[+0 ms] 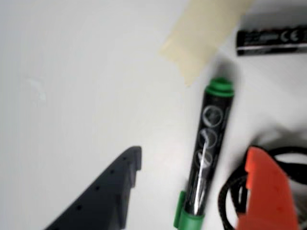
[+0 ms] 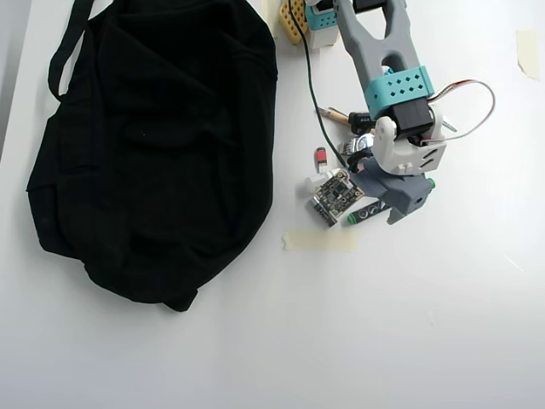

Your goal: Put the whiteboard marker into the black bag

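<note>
You're mid-reach: fingers (image 1: 192, 187) spread either side of the whiteboard marker (image 1: 207, 148), so drop lower and pinch it.

one whiteboard marker (image 1: 207, 151), one black bag (image 2: 153, 145), one circuit board (image 2: 332, 197), two tape strips (image 2: 320, 240).

In the overhead view the arm (image 2: 387, 81) covers most of the whiteboard marker (image 2: 361, 214), leaving only a short stretch with both green ends showing at centre right, and the gripper's fingertips are hidden beneath its own body. The wrist view is blurred: white print on the marker (image 1: 205, 153) is unreadable, and the bottom edge cuts off both the dark finger (image 1: 103, 196) and orange finger (image 1: 266, 191). A black printed cylinder (image 1: 272, 40) runs off the upper right edge, and the black bag (image 2: 153, 145) has its strap cut by the overhead view's top edge.
</note>
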You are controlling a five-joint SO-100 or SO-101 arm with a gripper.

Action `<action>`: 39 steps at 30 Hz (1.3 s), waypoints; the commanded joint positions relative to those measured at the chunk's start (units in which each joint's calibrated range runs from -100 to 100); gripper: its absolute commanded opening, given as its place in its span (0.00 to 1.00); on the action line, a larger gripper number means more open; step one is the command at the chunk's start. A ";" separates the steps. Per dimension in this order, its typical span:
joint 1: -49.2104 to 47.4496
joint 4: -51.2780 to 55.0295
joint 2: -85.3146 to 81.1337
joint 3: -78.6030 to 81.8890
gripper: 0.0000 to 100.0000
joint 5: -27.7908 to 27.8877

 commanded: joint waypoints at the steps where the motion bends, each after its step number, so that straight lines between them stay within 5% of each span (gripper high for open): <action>1: -1.30 -0.84 0.43 -1.59 0.29 -0.19; 39: -3.77 -7.21 8.15 -1.41 0.29 -0.61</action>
